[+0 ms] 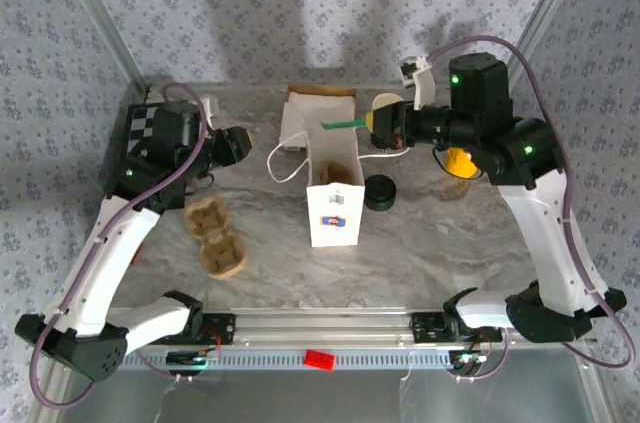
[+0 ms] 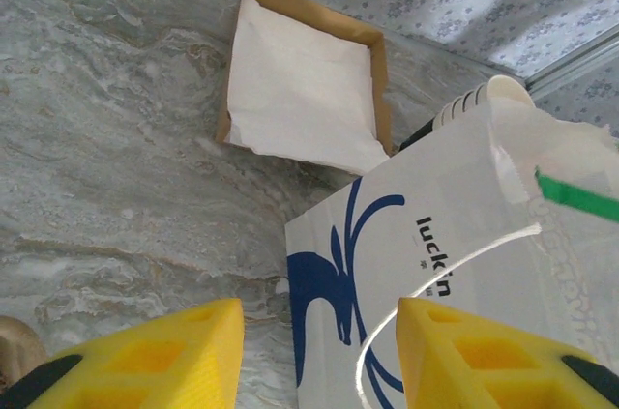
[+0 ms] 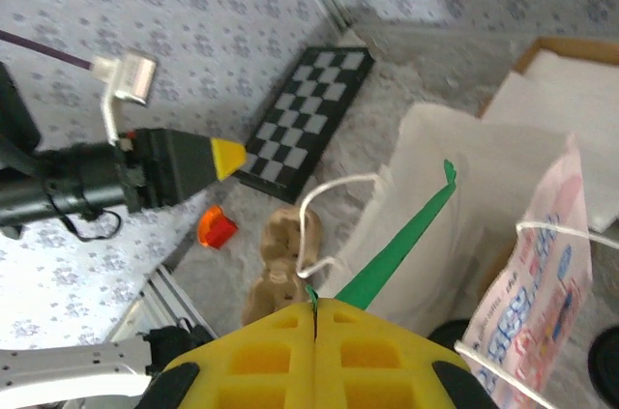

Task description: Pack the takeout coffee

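A tall white paper bag [image 1: 333, 205] stands open in the middle of the table, something tan lying in its mouth. The takeout coffee is hidden from me. My right gripper [image 1: 372, 126] hovers behind the bag's back right corner, shut on one end of a thin green strip [image 1: 345, 124]; in the right wrist view the green strip [image 3: 401, 240] runs from the shut gripper [image 3: 314, 307] across the bag [image 3: 455, 187]. My left gripper [image 1: 240, 143] hangs left of the bag, open; the bag [image 2: 455, 264] and its string handle [image 2: 440, 278] show beyond the gripper [image 2: 319, 351], which holds nothing.
A black round lid [image 1: 379, 192] sits right of the bag. One two-cup pulp carrier lies front left. A napkin box [image 1: 315, 108] and stacked lidless cups [image 1: 385, 103] stand behind the bag. A checkerboard [image 1: 140, 128] leans at far left.
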